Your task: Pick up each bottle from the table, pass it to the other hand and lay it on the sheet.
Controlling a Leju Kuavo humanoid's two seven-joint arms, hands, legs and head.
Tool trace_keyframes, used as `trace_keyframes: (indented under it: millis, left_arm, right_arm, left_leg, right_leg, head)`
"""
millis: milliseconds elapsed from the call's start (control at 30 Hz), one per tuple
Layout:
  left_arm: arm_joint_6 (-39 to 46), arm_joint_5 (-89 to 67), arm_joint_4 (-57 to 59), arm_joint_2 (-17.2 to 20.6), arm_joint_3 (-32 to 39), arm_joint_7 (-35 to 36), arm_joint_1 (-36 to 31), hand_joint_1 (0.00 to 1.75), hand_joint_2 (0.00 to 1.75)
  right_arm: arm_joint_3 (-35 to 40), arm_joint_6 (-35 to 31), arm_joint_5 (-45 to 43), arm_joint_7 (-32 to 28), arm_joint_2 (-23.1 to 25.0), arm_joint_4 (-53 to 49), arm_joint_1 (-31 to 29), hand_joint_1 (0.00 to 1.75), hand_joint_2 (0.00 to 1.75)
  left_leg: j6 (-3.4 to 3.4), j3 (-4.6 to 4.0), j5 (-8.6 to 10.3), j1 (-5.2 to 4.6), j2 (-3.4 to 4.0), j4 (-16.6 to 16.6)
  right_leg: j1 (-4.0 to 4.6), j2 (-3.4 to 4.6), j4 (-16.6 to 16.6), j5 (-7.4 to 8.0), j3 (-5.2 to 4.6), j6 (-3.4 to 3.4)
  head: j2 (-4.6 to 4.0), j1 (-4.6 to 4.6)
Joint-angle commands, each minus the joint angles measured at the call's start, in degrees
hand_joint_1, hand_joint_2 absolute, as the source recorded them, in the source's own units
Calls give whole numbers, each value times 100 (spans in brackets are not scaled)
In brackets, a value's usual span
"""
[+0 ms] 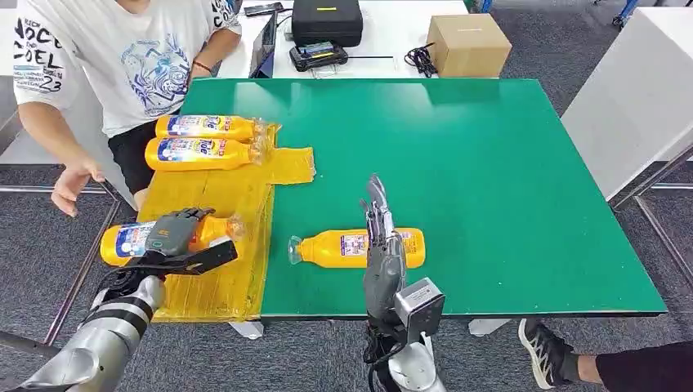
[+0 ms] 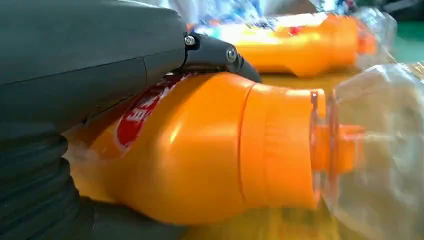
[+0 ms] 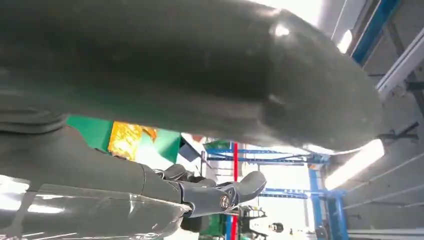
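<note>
An orange bottle (image 1: 122, 242) with a clear cap lies on the yellow sheet (image 1: 216, 200) near its front edge. My left hand (image 1: 173, 238) holds it around the middle. In the left wrist view a finger (image 2: 215, 54) lies over this bottle (image 2: 210, 150). Two more orange bottles (image 1: 204, 126) (image 1: 200, 153) lie side by side at the sheet's far end. A fourth bottle (image 1: 339, 248) lies on the green table (image 1: 490, 180), cap towards the sheet. My right hand (image 1: 380, 245) stands over its middle, fingers straight and holding nothing.
A person in a white T-shirt (image 1: 122, 57) sits at the table's far left corner, one hand (image 1: 73, 184) hanging beside the sheet. A cardboard box (image 1: 467, 45) and a black case (image 1: 327, 20) stand on the white table behind. A shoe (image 1: 543, 351) shows at the front right.
</note>
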Motion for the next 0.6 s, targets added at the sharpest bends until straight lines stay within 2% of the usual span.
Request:
trace_keyframes:
  millis: [33,200,233,467,600]
  left_arm:
    - [-1151,1201,263,-89,43,-401,205,0,0]
    - [-1342,1374,217,-82,18,-444,232,0,0]
    - [-1510,1531,233,-79,63,-490,231,0,0]
    - [-3265,3066,104,81,290,-923,502,0,0]
    - [-3424,3394,4,107,327,-995,603,0,0]
  right_arm:
    - [-116,31,-57,54,-14,634,-237,0,0]
    - [-130,27,-73,76,0,677,-250,0,0]
    - [-131,26,-79,82,4,685,-253,0,0]
    - [-166,110,-89,213,144,806,-286,0,0]
    - [-151,125,-83,210,155,900,-313,0,0]
  left_leg:
    - [-8,35,-6,5,17,-14]
    - [-16,43,-9,14,24,-12]
    - [-10,39,-1,2,1,-11]
    - [-18,58,-2,11,25,-15]
    - [-10,82,-1,-1,7,-16]
  right_leg:
    - [6,14,-17,1,33,-12]
    - [16,18,-21,2,41,-21]
    - [4,-5,-14,0,41,-13]
    - [13,22,-22,8,54,-22]
    - [1,11,-12,0,81,-13]
  head:
    - [0,0]
    - [0,-2]
    - [0,0]
    - [0,0]
    - [0,-2]
